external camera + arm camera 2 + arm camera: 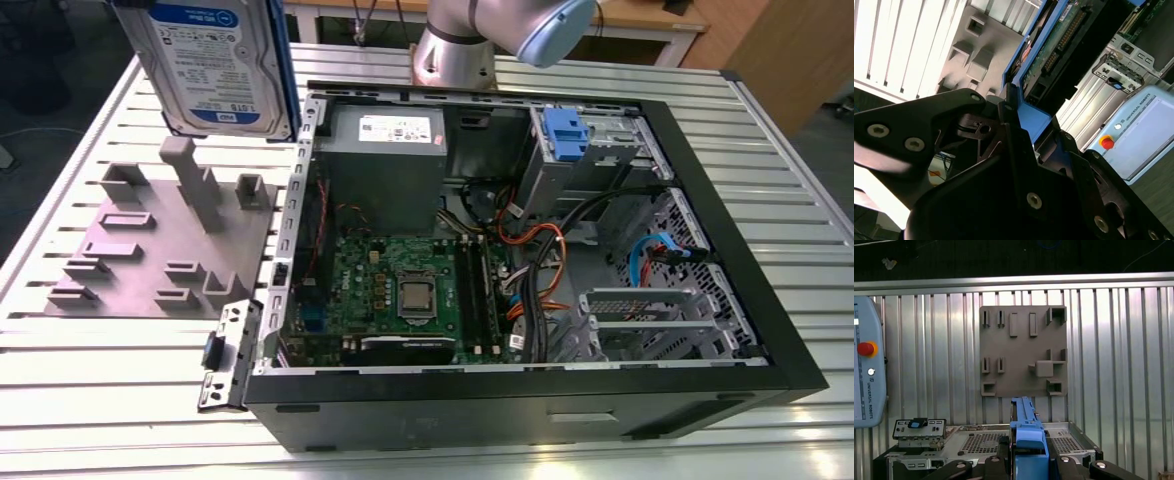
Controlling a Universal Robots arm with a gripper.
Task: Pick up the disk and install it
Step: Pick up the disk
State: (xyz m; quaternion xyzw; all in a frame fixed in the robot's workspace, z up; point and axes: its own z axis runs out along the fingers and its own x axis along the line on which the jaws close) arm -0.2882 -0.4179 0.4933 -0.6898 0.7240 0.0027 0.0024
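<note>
I have the disk [220,65] in the air, hanging upright with its white-and-blue label toward the exterior camera, at about eleven o'clock in that view. It is clear of the tabletop [80,400] and above the grey fixture plate [147,250]. It is close to the open computer case [534,400], which lies at about four o'clock from it. In the second wrist view the claw [1034,122] is narrow, clamped on the disk's blue carrier bracket. The grip looks to be on the bracket's edge, though the black fingers [1014,145] hide much of the contact. The drive cage [594,150] sits at one o'clock inside the case.
</note>
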